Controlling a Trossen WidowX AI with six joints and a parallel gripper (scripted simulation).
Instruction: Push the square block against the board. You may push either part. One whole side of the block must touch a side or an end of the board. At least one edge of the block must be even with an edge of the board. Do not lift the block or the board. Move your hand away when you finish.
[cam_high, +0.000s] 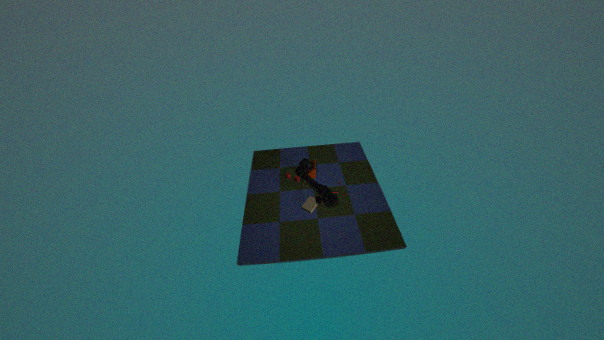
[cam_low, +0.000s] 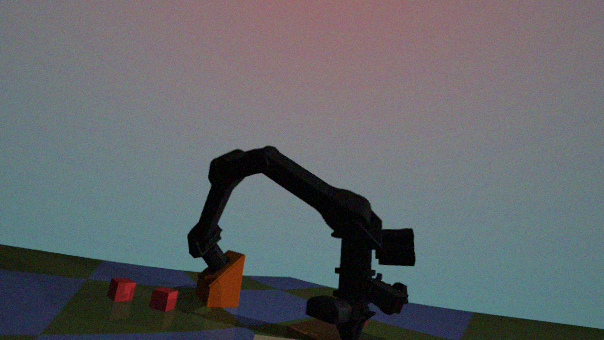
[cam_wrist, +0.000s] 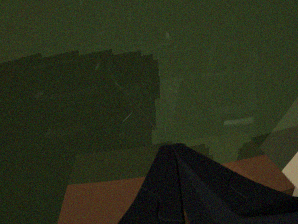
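A brown flat square block (cam_wrist: 100, 197) (cam_low: 312, 329) lies low under the hand. A pale flat part, which looks like the board (cam_high: 310, 204) (cam_wrist: 292, 172), lies beside it, at the right edge of the wrist view. One brown corner comes close to the pale part; whether they touch I cannot tell. My gripper (cam_wrist: 170, 153) is shut and empty, pointing down. Its tips show just past the brown block's far edge in the wrist view, and the fingers cover part of that edge. In the exterior view the tips run to the bottom of the frame. In the top view the hand hides the brown block.
Two red cubes (cam_low: 122, 290) (cam_low: 164, 299) stand left of an orange wedge (cam_low: 227, 285) (cam_high: 313, 170), at the arm's base. A small red piece (cam_low: 366, 322) shows behind the hand. The mat (cam_high: 260, 242) is checkered blue and green, and the light is dim.
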